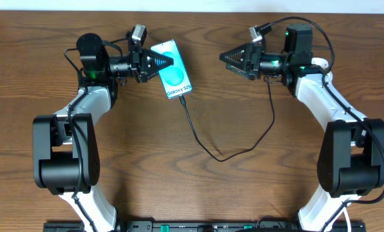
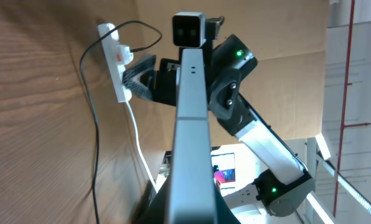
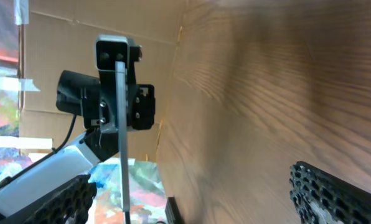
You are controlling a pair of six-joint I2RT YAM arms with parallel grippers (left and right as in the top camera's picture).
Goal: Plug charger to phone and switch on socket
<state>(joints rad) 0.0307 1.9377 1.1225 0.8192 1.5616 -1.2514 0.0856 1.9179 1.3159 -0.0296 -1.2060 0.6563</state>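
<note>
Left claw [image 1: 168, 62] grasps the teal-screened rectangular smartphone [image 1: 176, 78], thin black charger cable [image 1: 223, 158] plugged into its near end; right claw [image 1: 224, 57], released, hovers away from the white power strip [image 2: 117, 67].

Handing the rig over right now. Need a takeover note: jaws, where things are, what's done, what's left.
Left gripper: jaws shut on the phone at its side edge. The wrist views show it held off the table.
Right gripper: jaws open, empty, in the air, away from the socket. In the overhead view that arm hides the socket.
Charger: its tip meets the phone's lower end and looks plugged in. The rest loops across the table toward the socket.
Done: plugging, apparently.
Left: switch on the socket. The switch state cannot be read.
</note>
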